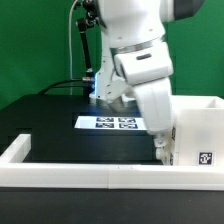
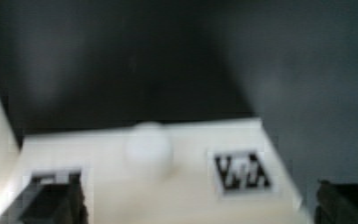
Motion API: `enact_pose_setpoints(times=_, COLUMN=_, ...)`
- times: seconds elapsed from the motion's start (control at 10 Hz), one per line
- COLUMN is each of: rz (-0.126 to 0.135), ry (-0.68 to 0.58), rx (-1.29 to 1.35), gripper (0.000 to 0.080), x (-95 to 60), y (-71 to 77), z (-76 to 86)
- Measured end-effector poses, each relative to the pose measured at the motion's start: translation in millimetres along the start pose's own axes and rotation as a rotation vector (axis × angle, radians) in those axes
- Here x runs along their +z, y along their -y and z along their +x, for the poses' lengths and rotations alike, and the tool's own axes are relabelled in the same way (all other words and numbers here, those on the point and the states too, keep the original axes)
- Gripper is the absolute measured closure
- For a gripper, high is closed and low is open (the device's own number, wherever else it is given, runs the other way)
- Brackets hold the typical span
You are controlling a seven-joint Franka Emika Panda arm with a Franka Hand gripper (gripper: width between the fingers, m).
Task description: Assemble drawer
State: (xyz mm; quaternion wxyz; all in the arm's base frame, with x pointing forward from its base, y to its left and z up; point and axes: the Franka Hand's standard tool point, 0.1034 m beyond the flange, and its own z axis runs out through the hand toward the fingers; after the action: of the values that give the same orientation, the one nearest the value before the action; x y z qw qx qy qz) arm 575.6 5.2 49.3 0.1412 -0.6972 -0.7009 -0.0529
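Observation:
The tall boxy white shell [image 1: 196, 128] stands at the exterior view's right and bears a square tag [image 1: 207, 157] low on its front. My gripper [image 1: 160, 150] hangs low right beside the shell's left side. In the wrist view my gripper [image 2: 197, 205] is open. Its dark fingers [image 2: 51, 200] stand wide apart over a blurred white drawer part [image 2: 105, 170] with a round knob [image 2: 146, 148] and a black-and-white tag [image 2: 243, 170]. The fingers do not touch it. I cannot tell whether this part is a tray. No tray shows in the exterior view.
The marker board [image 1: 113, 123] lies on the black table [image 1: 50, 120] behind my gripper. The long low white rail [image 1: 80, 172] runs along the table's front edge. Cables hang behind the arm at the back.

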Motion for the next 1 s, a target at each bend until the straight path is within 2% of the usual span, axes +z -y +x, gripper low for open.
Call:
enact_pose_setpoints(times=0.1, rz=0.011, ry=0.006, rx=-0.002, gripper=0.0150, x=-5.1, y=1.8, z=-23.1)
enact_pose_setpoints(times=0.2, rz=0.004, ry=0.015, rx=0.001, gripper=0.0150, x=-9.9, y=1.6, z=-41.9)
enact_pose_setpoints(times=1.0, rz=0.006, ry=0.014, rx=0.014, gripper=0.0150, x=-8.4, y=2.9, z=-43.2)
